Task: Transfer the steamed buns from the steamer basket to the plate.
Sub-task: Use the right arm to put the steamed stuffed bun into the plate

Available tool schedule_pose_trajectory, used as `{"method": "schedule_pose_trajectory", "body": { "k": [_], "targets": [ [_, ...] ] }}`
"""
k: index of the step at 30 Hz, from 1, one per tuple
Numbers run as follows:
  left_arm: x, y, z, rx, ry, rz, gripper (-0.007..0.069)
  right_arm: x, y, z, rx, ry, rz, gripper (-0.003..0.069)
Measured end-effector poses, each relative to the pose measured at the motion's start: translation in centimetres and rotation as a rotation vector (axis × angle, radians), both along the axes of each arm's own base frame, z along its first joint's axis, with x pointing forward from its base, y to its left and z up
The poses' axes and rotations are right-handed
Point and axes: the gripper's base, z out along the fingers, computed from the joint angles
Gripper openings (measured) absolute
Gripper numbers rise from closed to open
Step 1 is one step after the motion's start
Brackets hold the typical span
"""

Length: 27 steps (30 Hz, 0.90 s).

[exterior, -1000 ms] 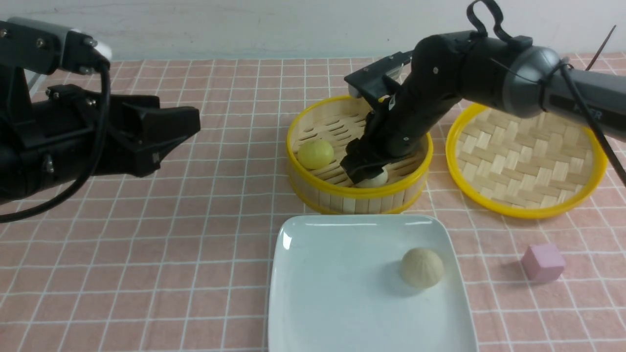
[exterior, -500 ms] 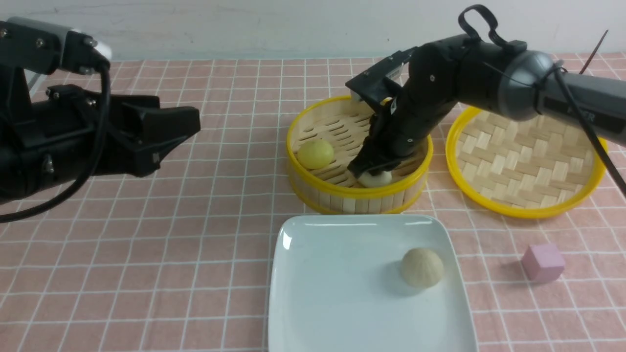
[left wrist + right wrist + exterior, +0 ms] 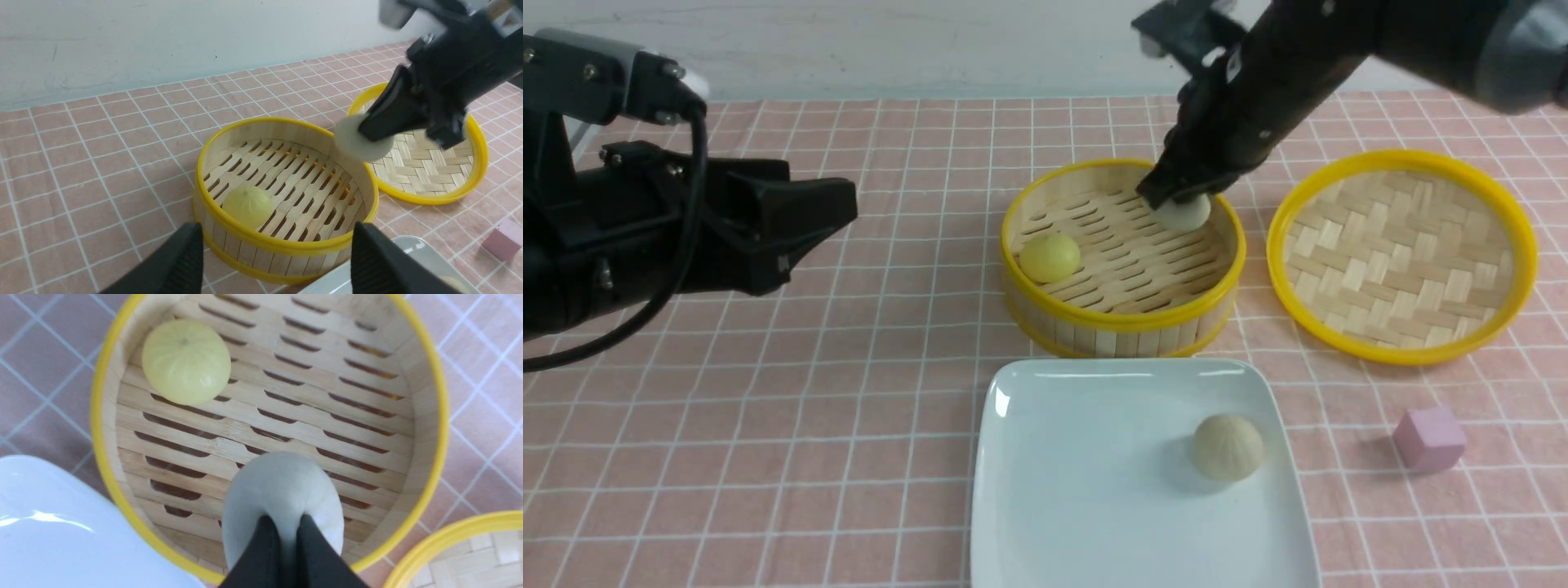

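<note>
Right wrist view: the right gripper point(image 3: 284, 526) pinches the pale bun point(image 3: 282, 486) at lower centre, above the basket point(image 3: 429, 416). The bun looks soft and light, so hold its sides gently. The left gripper point(image 3: 276, 232) gapes empty.

Your matte-black left arm point(image 3: 645, 229), silver cap point(image 3: 621, 51), bright screws, looping black cable point(image 3: 696, 163); your right arm point(image 3: 1282, 90) black, grey-jointed.

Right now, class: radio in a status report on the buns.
Right gripper shut on pale bun above steamer basket. Left gripper open, empty. Yellow bun in basket; nothing blocking plate.
</note>
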Motion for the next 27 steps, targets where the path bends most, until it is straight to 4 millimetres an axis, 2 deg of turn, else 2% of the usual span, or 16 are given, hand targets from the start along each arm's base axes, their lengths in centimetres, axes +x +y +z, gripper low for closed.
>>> {"method": "schedule_pose_trajectory", "body": {
  "k": [3,7,12,23,27],
  "targets": [
    [0.0,0.0,0.0,0.0,0.0,0.0,0.0489,-2.2,-1.0,3.0,0.006,0.014,0.006,0.0025],
    [0.0,0.0,0.0,0.0,0.0,0.0,0.0489,-4.2,-1.9,4.6,-0.014,0.073,0.014,0.0025],
    [0.0,0.0,0.0,0.0,0.0,0.0,0.0489,-5.4,-1.9,5.0,0.01,0.149,0.033,0.0025],
    [0.0,0.0,0.0,0.003,-0.002,0.002,0.0489,-6.1,-0.8,5.2,0.147,0.224,0.067,0.0025],
    [0.0,0.0,0.0,0.003,-0.002,0.003,0.0489,-6.3,-0.4,4.5,0.185,0.28,0.063,0.0025]
  ]
}}
